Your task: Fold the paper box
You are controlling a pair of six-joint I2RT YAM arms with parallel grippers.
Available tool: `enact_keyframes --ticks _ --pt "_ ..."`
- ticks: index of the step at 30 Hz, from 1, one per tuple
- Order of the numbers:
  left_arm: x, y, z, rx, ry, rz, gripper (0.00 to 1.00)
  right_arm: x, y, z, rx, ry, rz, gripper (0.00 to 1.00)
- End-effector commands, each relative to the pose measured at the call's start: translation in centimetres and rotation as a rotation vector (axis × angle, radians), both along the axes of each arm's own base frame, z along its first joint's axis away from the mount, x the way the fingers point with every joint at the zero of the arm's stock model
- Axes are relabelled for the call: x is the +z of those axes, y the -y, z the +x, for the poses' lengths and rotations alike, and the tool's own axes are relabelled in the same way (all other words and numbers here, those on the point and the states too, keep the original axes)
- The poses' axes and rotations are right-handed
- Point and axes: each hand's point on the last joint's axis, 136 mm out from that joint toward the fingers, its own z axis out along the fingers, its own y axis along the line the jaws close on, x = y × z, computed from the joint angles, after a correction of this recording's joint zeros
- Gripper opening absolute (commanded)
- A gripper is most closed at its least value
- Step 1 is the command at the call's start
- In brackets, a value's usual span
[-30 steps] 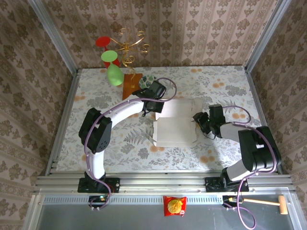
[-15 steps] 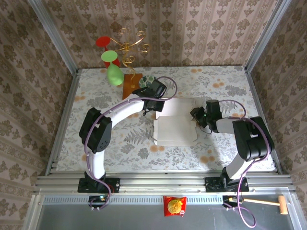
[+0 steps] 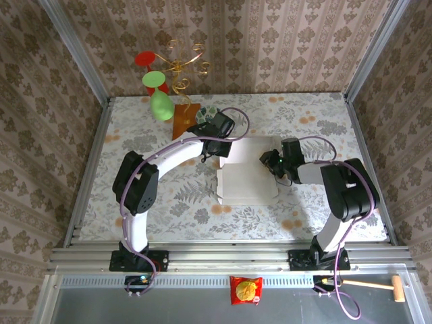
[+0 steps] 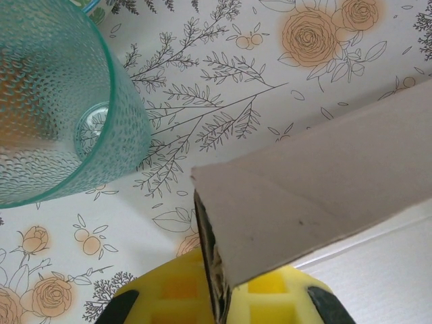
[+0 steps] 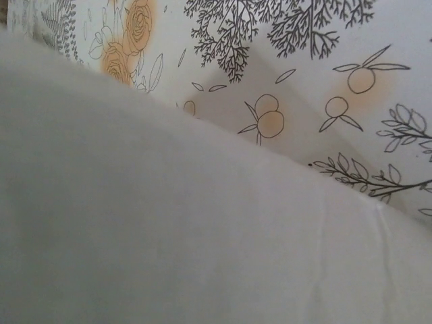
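Left gripper (image 4: 216,300): yellow pads (image 4: 172,290) clamped on the edge of a raised flap of the box (image 3: 246,183), at its far left corner.
Right gripper (image 3: 271,162): at the box's right edge; apart or together cannot be told.
Box: mid-table (image 3: 169,202), between the arms, largely flat.
Cup (image 4: 54,101): near the flap, apart from it.
Progress, judged: early; one flap lifted, most folds left.

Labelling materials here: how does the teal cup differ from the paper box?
The teal cup is translucent and dimpled; the paper box is opaque, plain white. The cup is round, the box flat-panelled. The left end effector pinches the box, not the cup. Both rest on the floral table.
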Motion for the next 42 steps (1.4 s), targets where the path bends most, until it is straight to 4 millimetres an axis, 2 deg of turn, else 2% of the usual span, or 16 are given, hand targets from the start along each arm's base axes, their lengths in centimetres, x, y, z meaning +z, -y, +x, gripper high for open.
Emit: enact_keyframes --ticks 1,4,7,10,12,15,17,21,24,29,32,38,42 --pt "0.2 0.1 0.3 0.008 0.007 0.009 0.0 0.3 -0.8 -0.3 0.066 -0.001 -0.015 0.3" --pt "0.0 -0.2 0.4 0.007 0.007 0.016 0.0 5.1 -1.6 0.5 0.161 0.115 -0.04 0.32" --pt "0.0 -0.4 0.7 0.01 0.014 0.013 0.0 10.0 -0.6 0.1 0.236 0.221 -0.118 0.36" --pt "0.1 -0.6 0.9 0.001 0.023 0.011 0.0 13.4 3.4 -0.5 0.181 0.297 -0.119 0.37" --pt "0.3 -0.5 1.0 -0.012 0.039 0.006 0.0 14.5 7.6 -0.9 0.074 0.321 -0.138 0.36" --pt "0.3 -0.6 1.0 -0.018 0.047 0.001 0.0 13.6 12.5 -1.0 -0.066 0.301 -0.132 0.31" --pt "0.1 -0.8 1.0 -0.018 0.045 0.002 0.0 11.8 13.5 -0.2 -0.079 0.272 -0.1 0.29" --pt "-0.3 -0.9 1.0 -0.022 0.035 0.002 0.0 5.9 12.8 2.1 -0.001 0.134 -0.047 0.28" --pt "-0.5 -0.9 1.0 -0.019 0.033 0.006 0.0 4.1 11.1 3.3 0.066 0.113 -0.014 0.28" --pt "-0.6 -0.8 1.2 -0.013 0.035 0.003 0.0 3.3 7.7 4.4 0.181 0.112 0.015 0.29" --pt "-0.6 -0.6 1.4 -0.015 0.034 0.005 0.0 3.6 6.5 4.6 0.221 0.143 0.03 0.29" --pt "-0.6 -0.6 1.9 -0.005 0.034 0.009 0.0 5.2 5.5 2.9 0.263 0.199 0.028 0.25" --pt "-0.7 -0.4 2.0 -0.011 0.033 0.007 0.0 5.3 4.6 1.5 0.287 0.209 -0.029 0.24"
